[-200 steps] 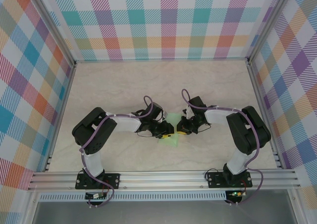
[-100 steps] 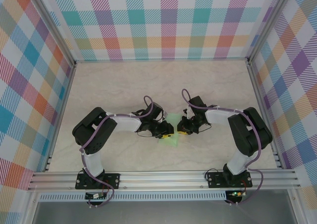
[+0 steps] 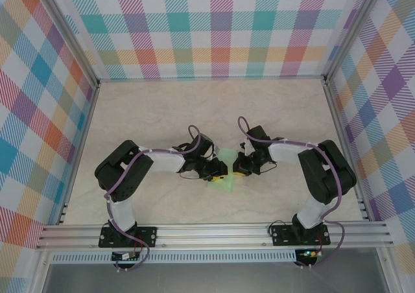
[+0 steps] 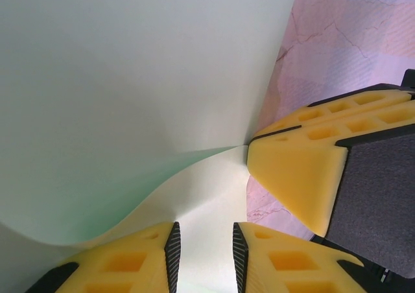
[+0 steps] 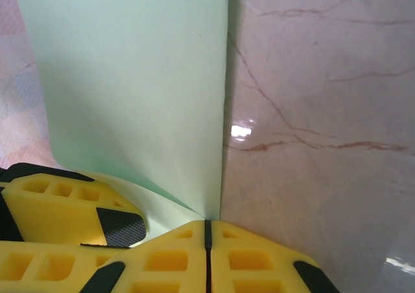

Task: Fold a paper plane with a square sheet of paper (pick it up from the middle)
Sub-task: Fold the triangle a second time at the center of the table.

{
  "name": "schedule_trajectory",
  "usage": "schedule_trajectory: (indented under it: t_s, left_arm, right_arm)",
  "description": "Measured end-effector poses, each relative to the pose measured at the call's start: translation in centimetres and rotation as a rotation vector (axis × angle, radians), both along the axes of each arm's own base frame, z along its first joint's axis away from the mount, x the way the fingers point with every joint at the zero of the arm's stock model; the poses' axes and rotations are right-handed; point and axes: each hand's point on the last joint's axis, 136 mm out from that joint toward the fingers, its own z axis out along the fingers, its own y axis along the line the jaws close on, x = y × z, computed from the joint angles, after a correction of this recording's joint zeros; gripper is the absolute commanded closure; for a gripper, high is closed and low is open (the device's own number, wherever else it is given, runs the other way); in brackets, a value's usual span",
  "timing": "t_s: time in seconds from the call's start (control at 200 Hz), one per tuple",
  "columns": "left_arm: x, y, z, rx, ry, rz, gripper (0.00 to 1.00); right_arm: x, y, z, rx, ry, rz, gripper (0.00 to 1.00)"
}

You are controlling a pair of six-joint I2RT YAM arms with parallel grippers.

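**Item 1.** Table top [image 3: 162,111]: cream marble-look surface with thin brown veins. It lies directly under the left gripper [image 3: 223,172] and the right gripper [image 3: 238,170] and spreads out on all sides of them. One bright glare spot sits just off the right gripper's tip.

**Item 2.** Wall panels [image 3: 220,27]: pastel plaid, standing beyond the grippers and to either side of them.

**Item 3.** Aluminium rail [image 3: 214,233]: on the grippers' near side, spanning the width.

**Item 4.** Slotted strip [image 3: 214,257]: nearer still, possibly a cable duct.
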Motion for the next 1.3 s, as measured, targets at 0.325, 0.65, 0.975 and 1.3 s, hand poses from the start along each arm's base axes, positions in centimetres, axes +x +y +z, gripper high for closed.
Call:
schedule_trajectory:
  t_s: [0.325,0.65,0.975,1.3]
  left_arm:
    - [0.2,0.7,-0.1,0.045,-0.011,0.020,0.69]
    - [0.4,1.1,-0.3,0.079,-0.019,0.023,0.72]
    - [0.5,1.6,-0.7,0.119,-0.017,0.034,0.76]
    - [0.4,1.8,-0.9,0.133,-0.016,0.041,0.80]
  right_arm:
    - [0.0,0.1,-0.1,0.000,-0.006,0.015,0.93]
    - [0.2,0.3,-0.1,-0.001,-0.005,0.017,0.92]
    - [0.7,0.1,2.4,-0.013,-0.085,0.010,0.69]
    - [-2.3,1.4,5.7,0.003,-0.178,0.037,0.81]
